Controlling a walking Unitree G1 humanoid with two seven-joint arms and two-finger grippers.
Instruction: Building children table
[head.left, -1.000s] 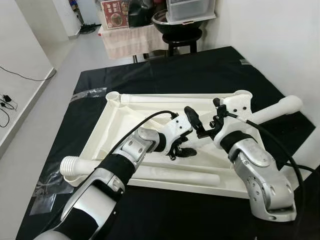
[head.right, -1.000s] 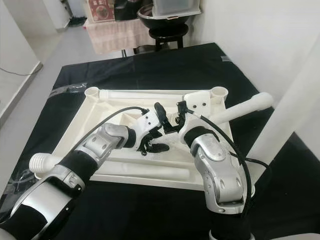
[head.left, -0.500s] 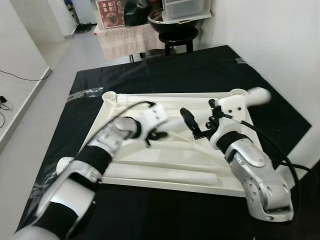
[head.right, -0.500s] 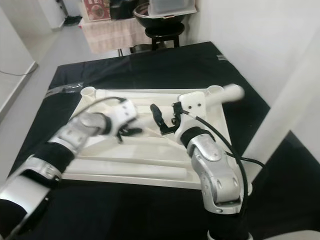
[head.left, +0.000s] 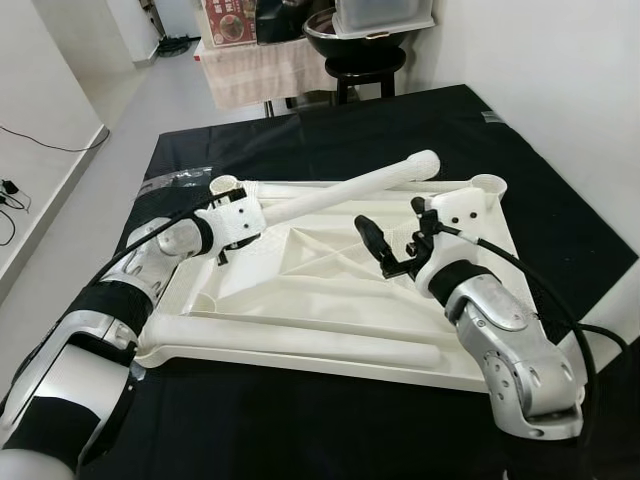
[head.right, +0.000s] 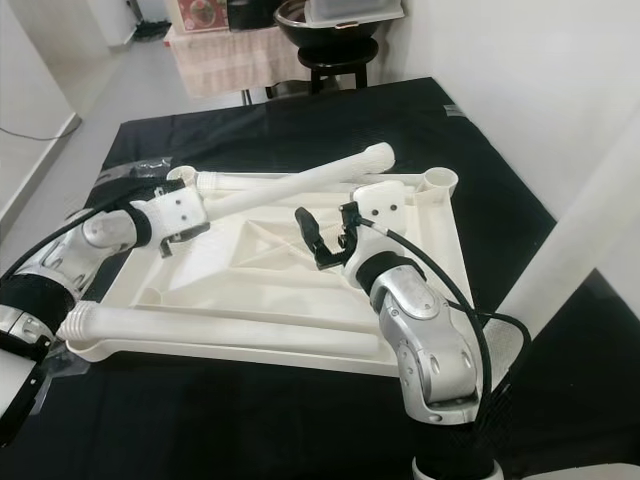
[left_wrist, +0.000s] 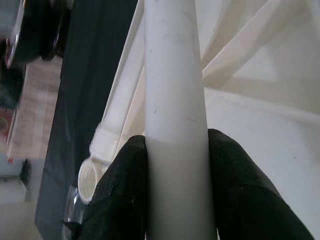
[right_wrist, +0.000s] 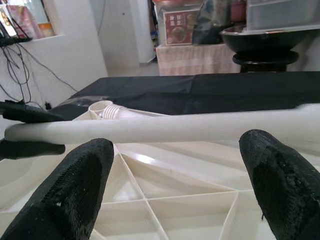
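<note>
Upside down on the black mat (head.left: 330, 130), the white children's tabletop (head.left: 330, 300) is lying like a shallow tray, its ribbed underside facing up. Three white legs are showing. One leg (head.left: 350, 187) is being held by the left hand (head.left: 228, 232), whose black fingers (left_wrist: 120, 195) are clamped on it from both sides near its lower end; the leg is slanting up from about 9 o'clock toward 1 o'clock above the tray. A second leg (head.right: 230, 181) is lying flat inside the tray along the far rim at 12 o'clock, its end next to the corner socket (head.left: 224, 185) at 10 o'clock. A third leg (head.right: 200, 328) is lying inside along the near rim at 6 o'clock.

Another round socket (head.left: 489, 184) is sitting at the 2 o'clock corner, so two sockets are clearly visible.

The right hand (head.left: 385, 250) is hovering over the middle of the tray, slightly toward 3 o'clock, with its two fingers (right_wrist: 82, 185) spread wide apart and gripping nothing; in its wrist view the raised leg is crossing in front of them.

At 12 o'clock beyond the mat, a black stool (head.left: 365, 62) is carrying a dark bowl (head.left: 335, 25) with a clear plastic box (head.left: 385, 15) resting in it.
</note>
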